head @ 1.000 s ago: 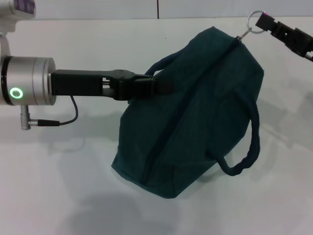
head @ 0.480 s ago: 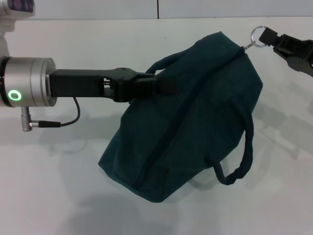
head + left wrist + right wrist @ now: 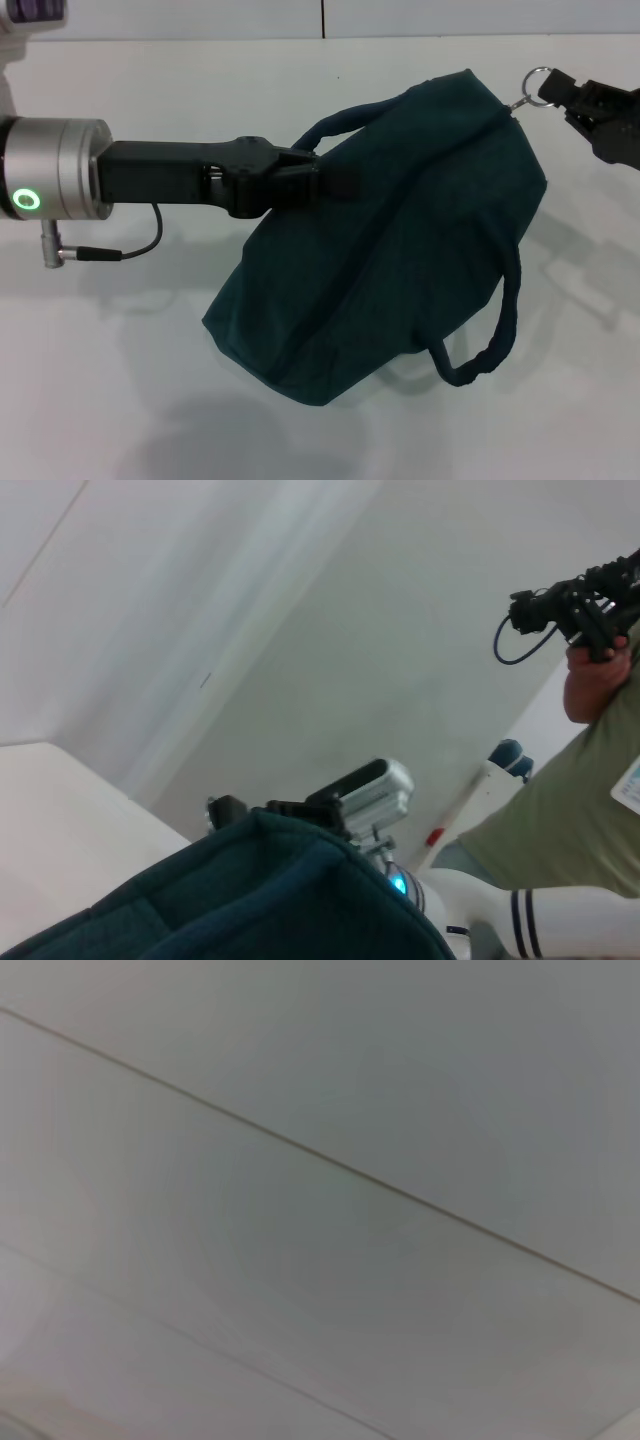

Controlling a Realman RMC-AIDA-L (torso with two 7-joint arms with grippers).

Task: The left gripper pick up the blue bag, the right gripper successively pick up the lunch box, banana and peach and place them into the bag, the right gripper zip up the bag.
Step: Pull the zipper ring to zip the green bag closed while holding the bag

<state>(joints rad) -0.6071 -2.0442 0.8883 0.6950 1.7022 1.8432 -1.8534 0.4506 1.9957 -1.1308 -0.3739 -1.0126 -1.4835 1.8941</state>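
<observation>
I saw the left tool [image 3: 335,180] clamped on one handle of the blue bag [image 3: 400,240], bag hanging closed at centre. Right tool [image 3: 560,92] at 2 o'clock pinched the zipper ring [image 3: 537,82]. Bag contents hidden; right arm cropped by the edge.

A lab: bare white table [image 3: 150,400], camera-holding person [image 3: 590,780].

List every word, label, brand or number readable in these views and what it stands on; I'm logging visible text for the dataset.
No text can be read.
The blue bag shows plain fabric: no logo or print faces either camera.
The left gripper, on a handle, and the right gripper, at the zipper ring, show no lettering.
A pale badge on a bystander's shirt: too small to read.
</observation>
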